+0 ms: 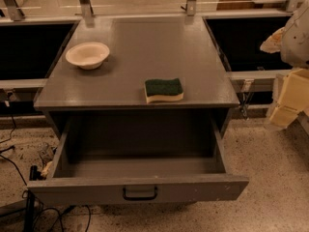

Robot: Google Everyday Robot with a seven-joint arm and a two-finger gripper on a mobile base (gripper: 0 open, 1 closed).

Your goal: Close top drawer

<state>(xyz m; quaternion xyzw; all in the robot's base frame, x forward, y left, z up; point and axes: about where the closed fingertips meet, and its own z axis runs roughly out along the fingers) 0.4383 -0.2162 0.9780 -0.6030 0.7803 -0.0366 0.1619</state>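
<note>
The top drawer [193, 189] of the grey cabinet is pulled far out toward me. It is wide and deep, its inside is empty, and a small black pull handle [140, 193] sits at the centre of its flat front. My gripper [286, 108] shows as cream-coloured parts at the right edge of the view. It hangs beside the cabinet's right side, above the floor, clear of the drawer and behind its front panel.
A cream bowl [87, 55] and a green-and-yellow sponge [164, 90] lie on the cabinet top [145, 42]. Black cables [29, 202] trail on the speckled floor at the lower left. A metal railing [87, 6] runs behind the cabinet.
</note>
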